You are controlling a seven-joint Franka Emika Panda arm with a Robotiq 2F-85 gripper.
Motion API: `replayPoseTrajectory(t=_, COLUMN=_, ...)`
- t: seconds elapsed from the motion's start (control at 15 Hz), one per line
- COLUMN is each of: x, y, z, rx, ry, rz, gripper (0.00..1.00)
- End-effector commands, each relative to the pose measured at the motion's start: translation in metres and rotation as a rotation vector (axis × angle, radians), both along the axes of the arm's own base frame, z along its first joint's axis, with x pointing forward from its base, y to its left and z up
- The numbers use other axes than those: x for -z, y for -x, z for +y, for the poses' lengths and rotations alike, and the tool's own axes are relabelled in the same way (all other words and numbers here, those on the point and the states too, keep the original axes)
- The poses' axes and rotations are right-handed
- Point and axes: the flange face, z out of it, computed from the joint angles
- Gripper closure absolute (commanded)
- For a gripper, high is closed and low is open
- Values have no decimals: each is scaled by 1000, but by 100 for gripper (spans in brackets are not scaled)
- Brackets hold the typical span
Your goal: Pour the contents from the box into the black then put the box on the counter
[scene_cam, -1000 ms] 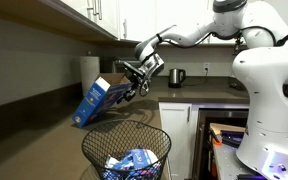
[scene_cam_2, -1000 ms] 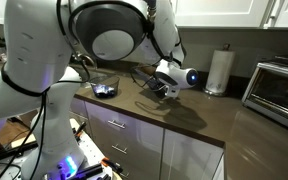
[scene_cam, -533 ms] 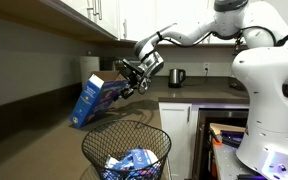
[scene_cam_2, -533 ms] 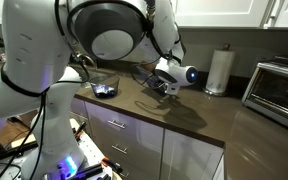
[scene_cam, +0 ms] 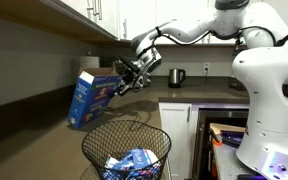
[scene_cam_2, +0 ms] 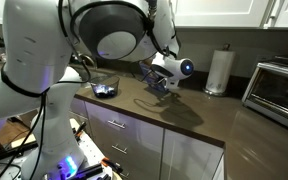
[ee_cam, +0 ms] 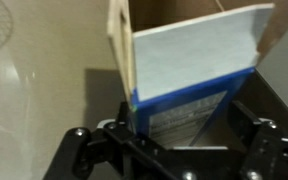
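A white robot arm reaches over a dark worktop [scene_cam_2: 199, 118] set on white cabinets. Its pincer [scene_cam: 125, 78] hangs above the worktop's end, level with the top of a blue box [scene_cam: 87, 98].

The box has its base on the worktop near that end. It stands tilted, with its upper end leaning towards the pincer. Its broad face, with a yellow and red picture, shows in an exterior view.

In the wrist view the box [ee_cam: 189, 70] fills the middle, and its open top and flaps point towards the camera. The black fingers [ee_cam: 79, 150] are spread wide on either side of it. A dark gap separates this finger from the box, so the pincer looks open and is not clamping anything.

A black mesh bin [scene_cam: 127, 138] stands on the worktop. Small blue packets [scene_cam: 132, 162] lie in the bottom of it.

A kettle [scene_cam: 177, 76] stands further along the worktop, by the back wall.
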Motion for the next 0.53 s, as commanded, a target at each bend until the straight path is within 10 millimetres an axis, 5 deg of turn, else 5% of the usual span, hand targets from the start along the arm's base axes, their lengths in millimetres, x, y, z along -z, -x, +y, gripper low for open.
replayPoseTrajectory(t=0.0, x=-8, y=5, z=11, rx=20, ry=51, rz=-45, gripper=0)
replayPoseTrajectory(t=0.47, x=-15, y=9, z=24, rx=41, ry=137, rz=-94, gripper=0)
